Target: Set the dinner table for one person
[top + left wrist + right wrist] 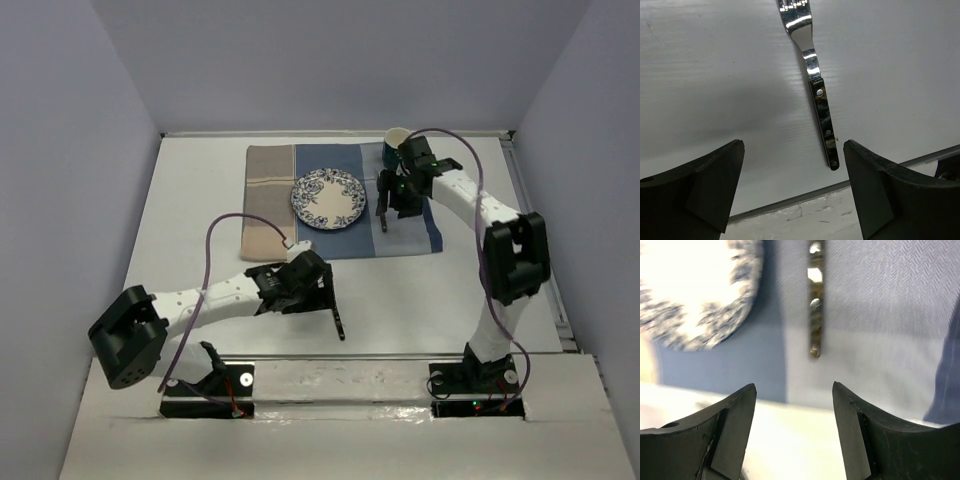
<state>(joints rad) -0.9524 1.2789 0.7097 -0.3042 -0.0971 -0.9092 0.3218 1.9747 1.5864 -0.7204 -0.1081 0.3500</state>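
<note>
The white dinner table [195,210] carries a blue-and-beige striped mat [268,190] at the back. A blue-patterned plate [328,199] lies on the mat. A dark-handled utensil [381,214] lies on the mat just right of the plate. My right gripper [393,197] hovers open above it. In the right wrist view the utensil's handle [815,305] lies ahead of the open right gripper [794,385], with the plate [695,290] to its left. A fork [338,310] lies on the bare table near the front. My left gripper [316,285] is open beside it. In the left wrist view the fork [821,107] lies ahead of the open, empty left gripper [792,150].
A green-and-white cup [397,138] stands at the mat's back right corner, close behind my right gripper. Grey walls enclose the table on three sides. The table's front edge [790,200] runs just below the fork's handle end.
</note>
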